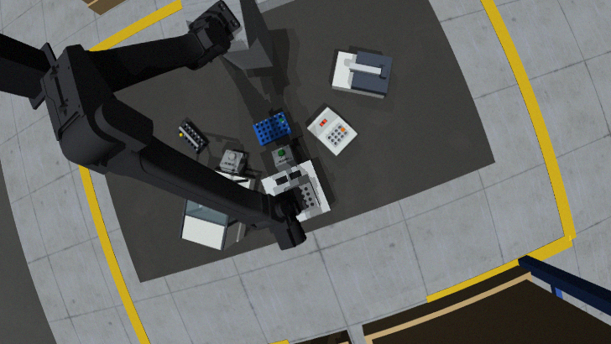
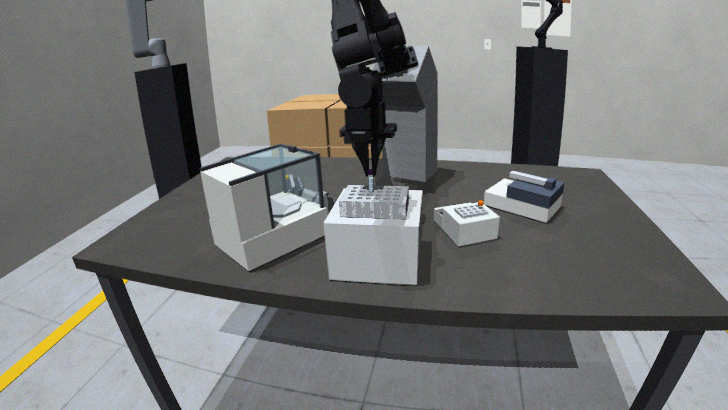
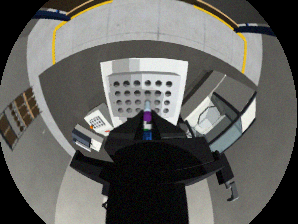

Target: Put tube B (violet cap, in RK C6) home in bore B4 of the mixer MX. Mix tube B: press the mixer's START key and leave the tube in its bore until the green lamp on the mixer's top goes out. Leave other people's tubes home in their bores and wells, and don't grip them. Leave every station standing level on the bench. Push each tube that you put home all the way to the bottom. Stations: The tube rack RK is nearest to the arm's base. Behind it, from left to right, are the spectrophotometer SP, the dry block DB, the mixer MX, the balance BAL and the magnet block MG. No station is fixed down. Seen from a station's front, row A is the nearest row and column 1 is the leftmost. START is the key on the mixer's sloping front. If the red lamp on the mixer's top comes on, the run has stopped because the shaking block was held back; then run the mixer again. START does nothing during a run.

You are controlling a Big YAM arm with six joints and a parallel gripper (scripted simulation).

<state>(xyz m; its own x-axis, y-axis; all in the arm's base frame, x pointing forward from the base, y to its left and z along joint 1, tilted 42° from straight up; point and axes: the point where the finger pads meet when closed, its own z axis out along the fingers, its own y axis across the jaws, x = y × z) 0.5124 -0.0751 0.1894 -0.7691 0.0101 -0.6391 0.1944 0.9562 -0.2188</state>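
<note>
Black arm poised over the white mixer, violet-capped tube pinched in its gripper.

On the dark grey bench [image 2: 585, 264], the black six-joint arm [image 1: 127, 141] reaches down over the white box-shaped mixer [image 2: 374, 249], which stands between the glass-hooded white balance [image 2: 239, 213] and the small white dry block [image 2: 466, 221]. The mixer's grey perforated shaking block [image 2: 379, 206] sits on its top. The black parallel gripper [image 2: 370, 165] points straight down, its fingers pressed narrowly on the slim clear tube with a violet cap [image 2: 370, 181], whose lower end is right at a bore near the block's far edge; whether it has entered cannot be told.
</note>
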